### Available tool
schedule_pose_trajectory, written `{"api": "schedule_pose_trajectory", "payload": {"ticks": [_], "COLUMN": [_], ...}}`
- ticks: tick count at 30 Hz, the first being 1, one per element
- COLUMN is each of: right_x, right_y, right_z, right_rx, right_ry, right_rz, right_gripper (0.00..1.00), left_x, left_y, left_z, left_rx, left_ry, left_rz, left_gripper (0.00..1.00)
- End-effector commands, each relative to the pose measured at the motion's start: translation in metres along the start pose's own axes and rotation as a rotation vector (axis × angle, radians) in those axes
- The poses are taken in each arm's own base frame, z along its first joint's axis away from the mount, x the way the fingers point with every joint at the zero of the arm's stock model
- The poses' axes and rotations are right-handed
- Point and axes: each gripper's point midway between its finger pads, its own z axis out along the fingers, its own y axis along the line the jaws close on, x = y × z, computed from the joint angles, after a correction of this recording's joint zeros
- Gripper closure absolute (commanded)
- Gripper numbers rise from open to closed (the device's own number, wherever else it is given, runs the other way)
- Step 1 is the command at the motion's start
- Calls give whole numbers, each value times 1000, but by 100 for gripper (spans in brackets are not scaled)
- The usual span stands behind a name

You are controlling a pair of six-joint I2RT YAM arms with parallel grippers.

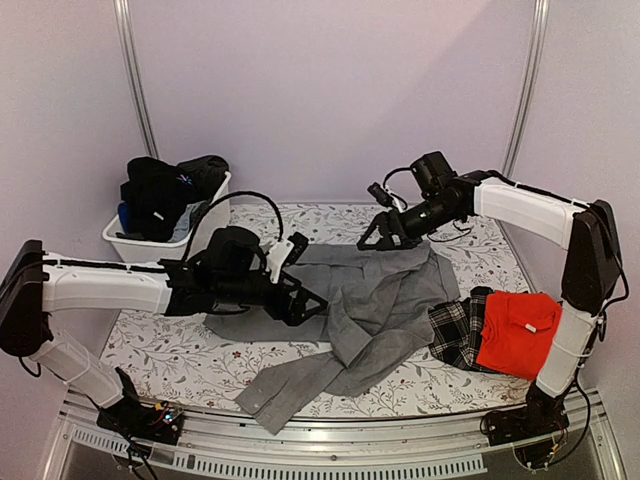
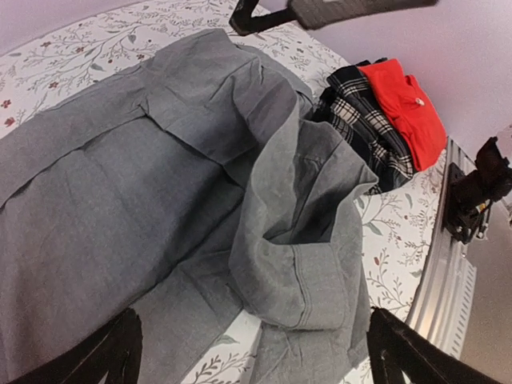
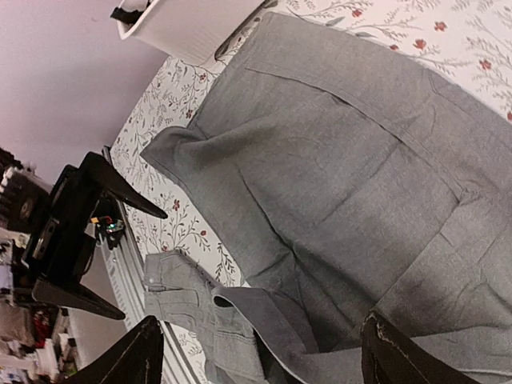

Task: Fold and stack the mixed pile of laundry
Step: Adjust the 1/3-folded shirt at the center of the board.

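A grey long-sleeved shirt (image 1: 380, 295) lies spread across the middle of the table, one sleeve (image 1: 290, 392) trailing toward the front edge. My left gripper (image 1: 308, 302) hovers open over the shirt's left side; in its wrist view the left gripper (image 2: 256, 360) straddles a folded cuff (image 2: 320, 272) without holding it. My right gripper (image 1: 386, 240) stands open at the shirt's far edge, and the right gripper (image 3: 264, 360) has only grey cloth (image 3: 336, 160) beneath it. A folded red shirt (image 1: 518, 330) rests on black-and-white plaid cloth (image 1: 456, 326) at the right.
A white tub (image 1: 215, 222) at the back left holds black and blue garments (image 1: 160, 190). The table has a floral cover (image 1: 190, 360). A metal rail (image 1: 330, 440) runs along the front edge, with the arm bases at both ends.
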Motion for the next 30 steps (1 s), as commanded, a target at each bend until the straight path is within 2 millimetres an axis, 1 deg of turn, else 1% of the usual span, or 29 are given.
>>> {"api": "schedule_pose_trajectory", "payload": {"ticks": [1,2,3,4,8,10,11,14,15,16,17,18,20,21,22,24,25,27,30], "right_x": [8,15,18,24,39,41,44,46,46,44,42,39,29,26,23,22,23,36,62], "right_y": [21,26,31,31,31,24,17,-5,-10,-16,-19,-22,-31,-37,-45,-67,-82,-103,-131], "right_z": [34,41,45,52,68,73,78,85,86,85,84,81,72,66,60,47,37,29,26], "right_rx": [133,137,127,106,79,114,131,215,240,271,281,278,278,274,275,274,257,221,218], "right_ry": [79,107,129,161,217,229,245,266,269,266,260,249,217,203,186,156,134,125,133], "right_rz": [-399,-444,-479,-486,-525,-535,-530,-518,-514,-511,-494,-467,-402,-361,-308,-183,-80,75,250], "right_gripper": [15,14,14,14,13,14,15,22,27,35,46,58,96,100,100,100,100,100,100], "left_x": [-20,-20,-21,-22,-26,-26,-26,-29,-30,-32,-32,-34,-36,-37,-38,-40,-41,-41,-43], "left_y": [25,30,32,35,44,45,46,47,47,46,47,46,46,47,48,52,56,57,57], "left_z": [-23,-27,-31,-34,-41,-40,-40,-38,-37,-36,-34,-33,-29,-26,-24,-18,-16,-7,8], "left_rx": [-49,-55,-59,-66,-91,-96,-99,-104,-102,-101,-101,-99,-97,-100,-103,-126,-149,-172,-204], "left_ry": [-96,-104,-115,-120,-127,-122,-119,-115,-117,-118,-115,-116,-111,-107,-102,-94,-91,-70,-52], "left_rz": [-119,-131,-136,-135,-125,-115,-111,-94,-87,-81,-73,-65,-48,-33,-26,-9,2,33,88], "left_gripper": [2,2,2,2,2,2,2,2,2,2,2,2,3,3,3,3,3,3,2]}}
